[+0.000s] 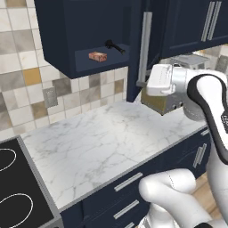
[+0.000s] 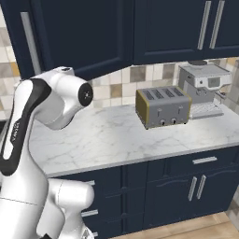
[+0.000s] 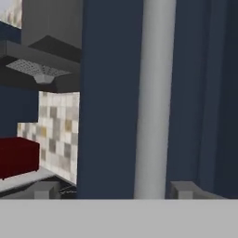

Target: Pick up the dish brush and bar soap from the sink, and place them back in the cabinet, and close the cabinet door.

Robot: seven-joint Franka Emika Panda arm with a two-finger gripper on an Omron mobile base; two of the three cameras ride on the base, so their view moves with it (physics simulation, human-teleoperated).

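Cabinet door (image 1: 136, 53) stands open, its handle (image 3: 155, 97) between the spread fingertips of the gripper (image 3: 111, 189), ungrasped. Brush (image 1: 114, 46) and soap (image 1: 98, 56) sit shelved, so closing seems next.

The cabinet (image 1: 58, 40) is open; its flat shelf floor (image 1: 84, 62) carries two items. The bar soap (image 1: 98, 56) lies near the front edge of the shelf. The dish brush (image 1: 114, 46) lies farther back and to the right of the soap, apart from it.

Below, the white marble worktop (image 2: 116, 135) carries a toaster (image 2: 163, 107) near the tiled wall. A coffee machine (image 2: 203, 86) stands to the right of the toaster, close beside it.
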